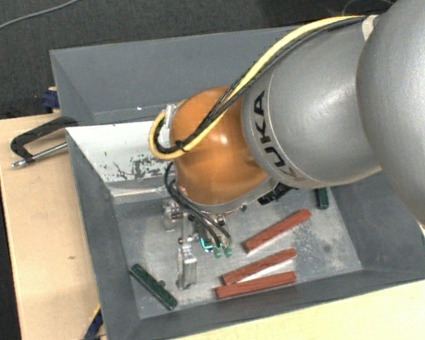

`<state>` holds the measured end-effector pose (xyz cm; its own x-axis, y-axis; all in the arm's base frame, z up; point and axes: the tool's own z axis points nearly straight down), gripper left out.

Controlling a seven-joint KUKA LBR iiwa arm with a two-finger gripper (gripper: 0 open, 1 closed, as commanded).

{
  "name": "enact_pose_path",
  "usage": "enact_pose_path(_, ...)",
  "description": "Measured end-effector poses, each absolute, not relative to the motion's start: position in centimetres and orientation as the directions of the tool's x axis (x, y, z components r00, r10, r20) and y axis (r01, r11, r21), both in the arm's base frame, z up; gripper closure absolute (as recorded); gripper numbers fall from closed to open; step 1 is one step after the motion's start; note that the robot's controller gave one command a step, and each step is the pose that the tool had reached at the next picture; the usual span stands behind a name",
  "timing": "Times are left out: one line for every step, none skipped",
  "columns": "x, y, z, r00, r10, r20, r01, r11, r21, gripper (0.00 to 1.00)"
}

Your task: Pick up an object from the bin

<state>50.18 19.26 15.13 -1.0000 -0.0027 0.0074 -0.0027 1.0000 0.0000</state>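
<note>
Reaching in from the right, gripper (pixel 187 272) low in grey bin (pixel 101 247), between dark green stick (pixel 153 287) and red-brown bars (pixel 260 266); claw state impossible to tell.

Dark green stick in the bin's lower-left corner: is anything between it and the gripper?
Nothing visible. Only bare bin floor lies between the gripper and the dark green stick. The red-brown sticks lie on the gripper's other side.

Arm: thick grey metal arm (pixel 323 108) enters from the right, angled downward.
Wrist: glossy orange domed cover (pixel 210 157), with yellow and black cables (pixel 259 62) looped across it.
Pincer: small silvery metal pincer (pixel 198 254) hanging under the cover, pointing down-left.
</note>
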Motion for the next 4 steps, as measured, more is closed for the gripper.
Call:
enact_pose_path(49.3,10.0,12.2,-1.0,0.009,0.005,0.009,1.0,-0.004,0.0)
enact_pose_path(55.8,0.7,6.9,-0.996,-0.094,-0.005,-0.094,0.996,-0.004,0.0)
enact_pose_path(55.7,1.3,7.1,-0.995,-0.1,-0.005,-0.1,0.995,0.002,1.0)
enact_pose_path(59.8,5.5,7.1,-0.969,-0.248,-0.009,-0.248,0.969,0.001,1.0)
